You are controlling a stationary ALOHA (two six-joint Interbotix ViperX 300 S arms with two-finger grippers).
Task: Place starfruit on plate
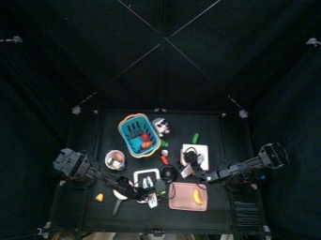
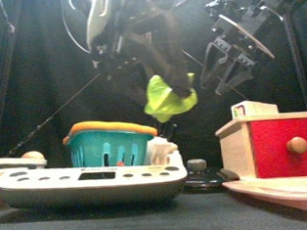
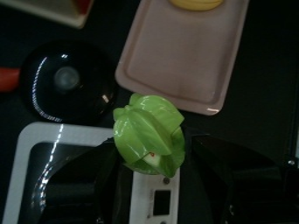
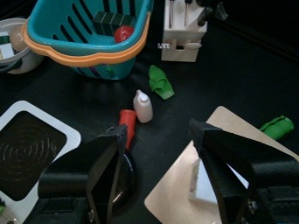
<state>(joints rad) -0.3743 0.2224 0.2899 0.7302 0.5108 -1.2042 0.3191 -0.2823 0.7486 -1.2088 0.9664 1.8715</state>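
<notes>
Left gripper (image 3: 149, 175) clamps the starfruit (image 3: 149, 129) aloft — the pink plate (image 3: 181, 61) at twelve o'clock; centre, lower, then release. Right gripper (image 4: 158, 171) hangs spread apart.

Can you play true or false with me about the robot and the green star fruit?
1. The left gripper is holding the starfruit. True.
2. The starfruit is already lying on the pink plate. False: it is up in the air in the gripper, as the front view shows.
3. The right gripper is squeezing a bottle. False: it is open and holds nothing.
4. There is a teal basket with an orange rim on the table. True.
5. The starfruit is red. False: it is yellow-green.
</notes>
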